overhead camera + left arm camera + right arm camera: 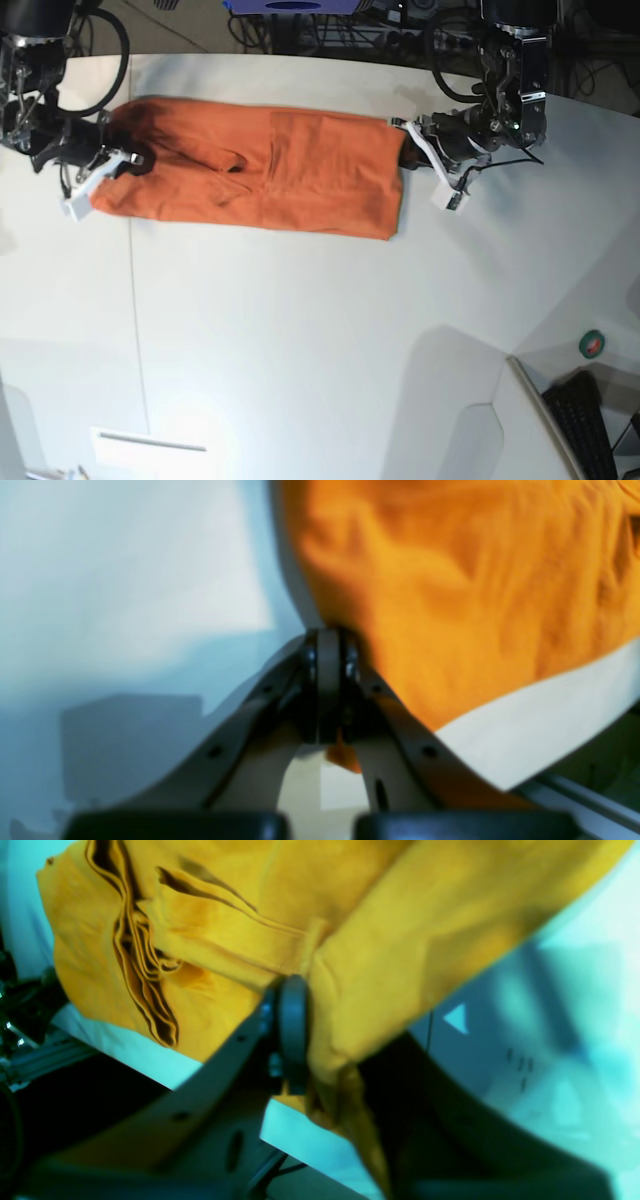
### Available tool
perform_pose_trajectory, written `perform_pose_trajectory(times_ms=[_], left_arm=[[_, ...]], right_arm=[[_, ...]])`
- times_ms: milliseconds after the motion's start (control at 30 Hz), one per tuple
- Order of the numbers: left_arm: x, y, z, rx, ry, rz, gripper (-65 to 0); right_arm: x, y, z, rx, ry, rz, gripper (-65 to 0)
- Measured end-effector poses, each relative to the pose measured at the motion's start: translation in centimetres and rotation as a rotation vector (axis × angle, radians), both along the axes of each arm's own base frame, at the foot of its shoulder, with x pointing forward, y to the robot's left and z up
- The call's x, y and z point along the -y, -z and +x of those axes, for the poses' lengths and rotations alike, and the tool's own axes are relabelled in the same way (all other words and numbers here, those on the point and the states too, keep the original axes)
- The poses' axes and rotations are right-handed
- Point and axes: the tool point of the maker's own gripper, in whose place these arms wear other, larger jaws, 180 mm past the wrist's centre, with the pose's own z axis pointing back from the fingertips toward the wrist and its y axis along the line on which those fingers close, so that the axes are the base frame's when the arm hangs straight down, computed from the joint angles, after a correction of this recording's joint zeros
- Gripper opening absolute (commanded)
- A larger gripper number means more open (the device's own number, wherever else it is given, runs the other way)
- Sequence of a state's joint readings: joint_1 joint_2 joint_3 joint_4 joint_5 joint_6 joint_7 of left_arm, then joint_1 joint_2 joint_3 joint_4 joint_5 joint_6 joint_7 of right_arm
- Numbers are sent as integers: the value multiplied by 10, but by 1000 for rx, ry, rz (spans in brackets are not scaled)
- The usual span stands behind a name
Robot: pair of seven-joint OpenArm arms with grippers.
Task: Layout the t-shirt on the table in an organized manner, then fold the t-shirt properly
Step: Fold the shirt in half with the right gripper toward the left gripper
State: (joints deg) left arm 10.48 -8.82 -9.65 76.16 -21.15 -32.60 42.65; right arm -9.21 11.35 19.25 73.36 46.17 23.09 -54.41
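While the orange t-shirt (255, 175) lies long on the table (300, 330), left gripper (408, 152) and right gripper (118, 160) jaws pinch its two ends.

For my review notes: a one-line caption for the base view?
Both grippers pinch opposite ends of the orange t-shirt, stretched along the table's far edge.

dark cables (300, 30) behind; keyboard (590, 425) at lower right.
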Motion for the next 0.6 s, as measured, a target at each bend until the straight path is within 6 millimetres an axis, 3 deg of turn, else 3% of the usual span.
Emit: perform_pose_trajectory(times_ms=[300,467,600], left_arm=[[40,0,2,-5,71,-36,-650],[67,0,10,-14,50,-44,-650],[79,-3,15,-8,91,-45,-650]], right_arm=[[16,-3,14,-78,172,-36,-650],[25,-44,39,8,185,-91,-650],[16,-69,47,51,155,-87,-650]])
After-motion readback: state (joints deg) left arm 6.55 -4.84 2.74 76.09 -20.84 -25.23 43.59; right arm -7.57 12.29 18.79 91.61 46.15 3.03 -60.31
